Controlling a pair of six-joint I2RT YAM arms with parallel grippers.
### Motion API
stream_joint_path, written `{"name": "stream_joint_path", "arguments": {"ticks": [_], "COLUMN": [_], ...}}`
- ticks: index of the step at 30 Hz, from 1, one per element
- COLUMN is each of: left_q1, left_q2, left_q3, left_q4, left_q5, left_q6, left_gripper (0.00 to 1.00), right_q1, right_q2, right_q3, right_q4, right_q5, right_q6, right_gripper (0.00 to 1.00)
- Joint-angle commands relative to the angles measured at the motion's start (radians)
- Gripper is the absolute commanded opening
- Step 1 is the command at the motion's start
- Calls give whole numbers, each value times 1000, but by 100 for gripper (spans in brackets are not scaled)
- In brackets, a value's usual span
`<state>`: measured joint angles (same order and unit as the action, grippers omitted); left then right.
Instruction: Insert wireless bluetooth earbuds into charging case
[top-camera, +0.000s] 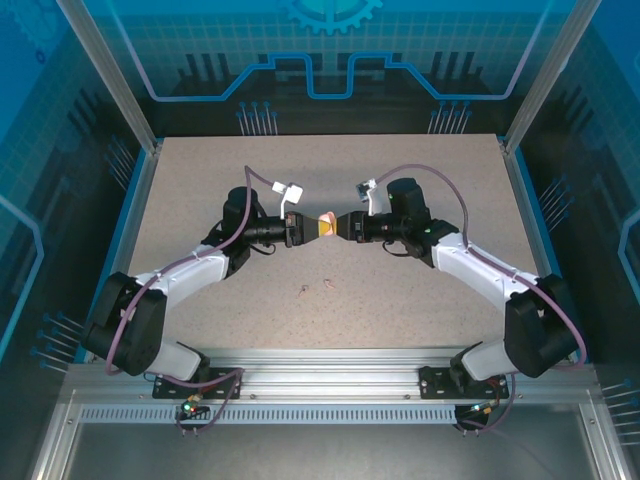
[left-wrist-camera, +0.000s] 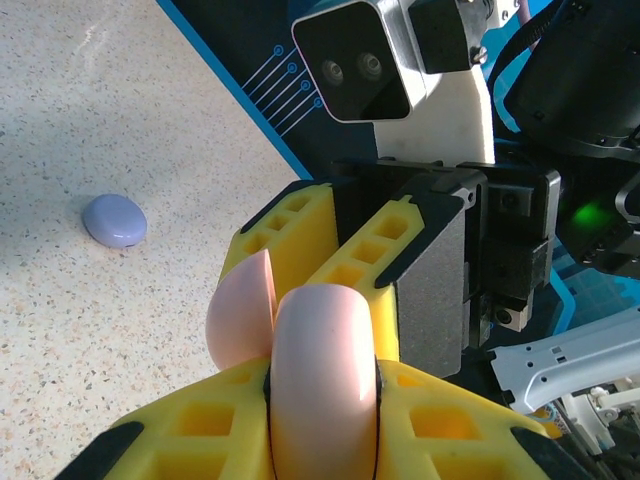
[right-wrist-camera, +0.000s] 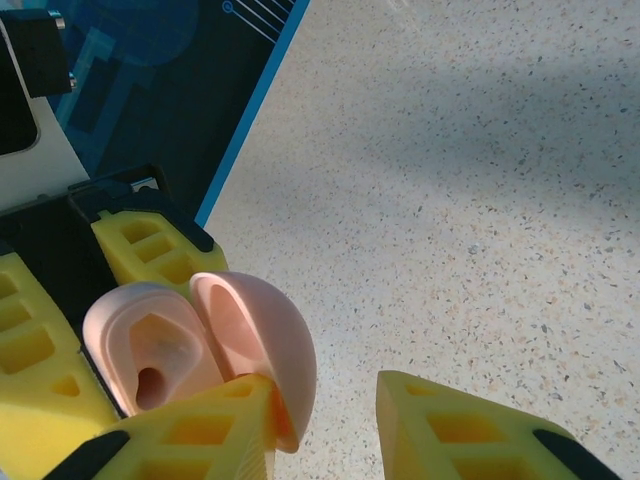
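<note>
Left tool (left-wrist-camera: 320, 400) clamps the pink charging case (left-wrist-camera: 322, 340) (lid (right-wrist-camera: 255, 330) ajar), right tool (right-wrist-camera: 330, 400) partly open beside that lid.

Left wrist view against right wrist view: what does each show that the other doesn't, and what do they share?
Left wrist: a lavender case lying shut on the table, and the pink case's smooth outside. Right wrist: that case's inside, with its moulded hollows. Both: the pink case, hinged open, clamped in the left tool, the right tool open at its lid.
</note>
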<state>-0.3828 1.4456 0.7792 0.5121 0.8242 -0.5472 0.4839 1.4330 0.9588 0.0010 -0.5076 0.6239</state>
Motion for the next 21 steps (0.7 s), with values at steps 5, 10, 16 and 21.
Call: {"name": "stream_joint_path", "arguments": {"ticks": [5,10,16,21], "left_q1": [-18,-19,-21,-22], "left_q2": [8,11,19,6], "left_q3": [40,42,43,48], "left_q4": [20,21,7,-44], "left_q5": [34,32,7,-56], "left_q6": [16,15,16,47], "left_gripper": [0,0,17,63], "right_q1": [6,8,6,7], "right_q2": [21,24,12,6], "right_q3": [44,41,58,114], "right_q4": [5,15,-19,-152], "right_q5": [-29,-55,-29,67], "right_q6": [-16,-19,-28,-80], "right_gripper": [22,2,0,0]}}
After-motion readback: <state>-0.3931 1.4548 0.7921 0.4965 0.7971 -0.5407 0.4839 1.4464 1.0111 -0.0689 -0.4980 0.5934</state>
